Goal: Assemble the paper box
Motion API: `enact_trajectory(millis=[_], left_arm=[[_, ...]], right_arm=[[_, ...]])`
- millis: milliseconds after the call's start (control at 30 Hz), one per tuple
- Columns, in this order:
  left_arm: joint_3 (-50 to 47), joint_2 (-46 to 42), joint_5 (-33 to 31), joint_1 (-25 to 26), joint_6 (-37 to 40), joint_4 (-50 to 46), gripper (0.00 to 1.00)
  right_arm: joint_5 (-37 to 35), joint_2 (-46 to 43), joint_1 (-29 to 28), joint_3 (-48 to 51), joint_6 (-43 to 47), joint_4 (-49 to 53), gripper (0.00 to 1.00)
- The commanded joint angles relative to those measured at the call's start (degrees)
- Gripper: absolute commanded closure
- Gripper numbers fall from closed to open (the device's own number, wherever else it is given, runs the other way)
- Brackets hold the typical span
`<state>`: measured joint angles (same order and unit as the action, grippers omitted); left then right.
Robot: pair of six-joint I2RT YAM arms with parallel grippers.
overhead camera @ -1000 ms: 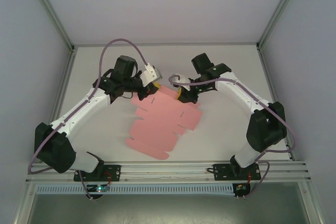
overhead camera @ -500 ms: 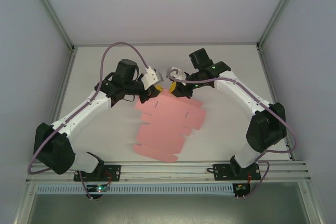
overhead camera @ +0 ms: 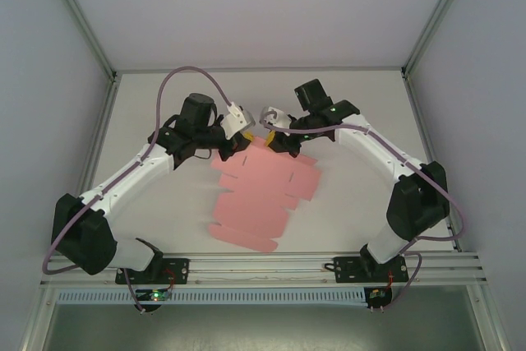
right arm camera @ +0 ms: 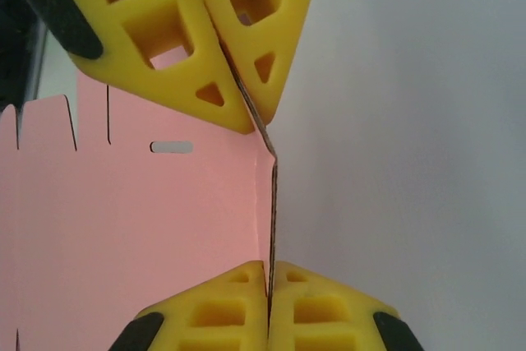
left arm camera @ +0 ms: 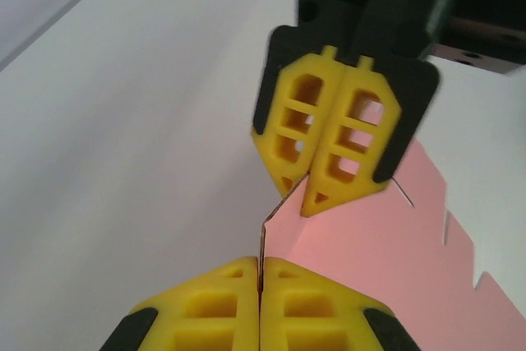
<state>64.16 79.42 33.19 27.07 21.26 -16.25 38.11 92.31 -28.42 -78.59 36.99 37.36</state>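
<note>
Pink paper box (overhead camera: 263, 195), whole overhead, edge-on at the wrists, is being clamped by left fingers (left arm camera: 242, 275) and right fingers (right arm camera: 289, 275).

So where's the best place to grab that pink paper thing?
Probably its far edge, coming from the left and right sides. The paper box is a thin sheet with little to pinch except an edge. The left gripper and right gripper are both shut on that raised edge, a finger on each face.
</note>
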Motion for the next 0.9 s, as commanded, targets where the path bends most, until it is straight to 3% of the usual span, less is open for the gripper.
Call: enact_trajectory(millis=[0,133,200,267,333,433,567,867], left_arm=[[1.7,1.4,-11.6,3.5,-7.9,7.7,0.92],[0.9,2.4,-33.9,9.7,-12.2,13.0,0.91],[-0.2,3.0,-40.0,12.1,-12.8,15.4,0.91],[-1.7,3.3,-41.6,13.4,-15.4,18.6,0.95],[-2.9,3.5,-40.8,13.9,-18.1,20.9,0.9],[-5.3,3.6,-42.3,15.2,-21.2,25.8,0.91],[-9.3,4.4,-44.1,18.3,-20.4,35.7,0.9],[-8.6,7.1,-47.9,20.5,-20.5,35.7,0.81]], right_arm=[[-8.4,-2.5,-2.4,2.1,-10.3,-8.5,1.0],[-15.1,-4.3,-3.7,4.5,-25.0,-16.2,1.0],[-15.9,-5.5,-4.0,6.4,-30.5,-20.1,1.0],[-14.4,-6.3,-4.2,8.8,-34.9,-24.6,1.0],[-12.6,-6.5,-4.4,9.5,-37.2,-26.3,1.0],[-13.5,-6.9,-4.6,10.8,-41.7,-28.8,1.0],[-12.4,-6.7,-4.6,12.9,-47.5,-34.6,1.0],[-10.3,-7.8,-3.8,14.2,-47.8,-36.4,1.0]])
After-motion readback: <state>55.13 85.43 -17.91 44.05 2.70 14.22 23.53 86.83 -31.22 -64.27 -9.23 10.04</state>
